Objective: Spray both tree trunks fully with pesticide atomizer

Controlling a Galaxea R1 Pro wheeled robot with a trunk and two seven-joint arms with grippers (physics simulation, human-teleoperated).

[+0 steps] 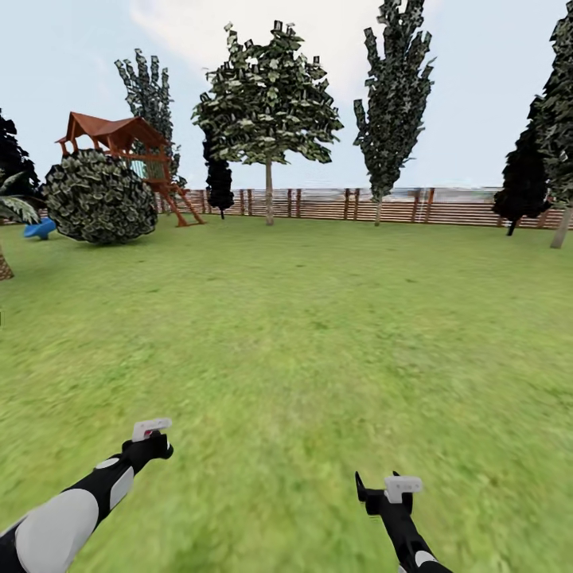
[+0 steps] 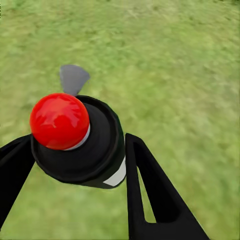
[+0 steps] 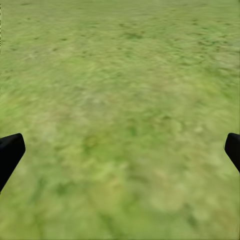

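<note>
Clearly, the pesticide atomizer (image 2: 80, 142), dark with a red cap, is clamped between the left gripper (image 2: 75, 165) jaws above the lawn (image 1: 318, 318). Wide-parted jaws are shown on the right gripper (image 3: 120, 150). A bare-trunked tree (image 1: 268, 103) is seen by the far fence (image 1: 334, 205).

From the head we look forward and slightly down across the lawn (image 1: 302, 318) to the wooden fence (image 1: 382, 205) far off, with both arms reaching in at the lower edge. At the left wrist we sit right behind the left hand (image 2: 75, 150), close on the pesticide atomizer (image 2: 80, 140) between its fingers, facing grass below. The right wrist camera looks along the right hand (image 3: 120, 150) at nearby lawn, the ground all three views share
</note>
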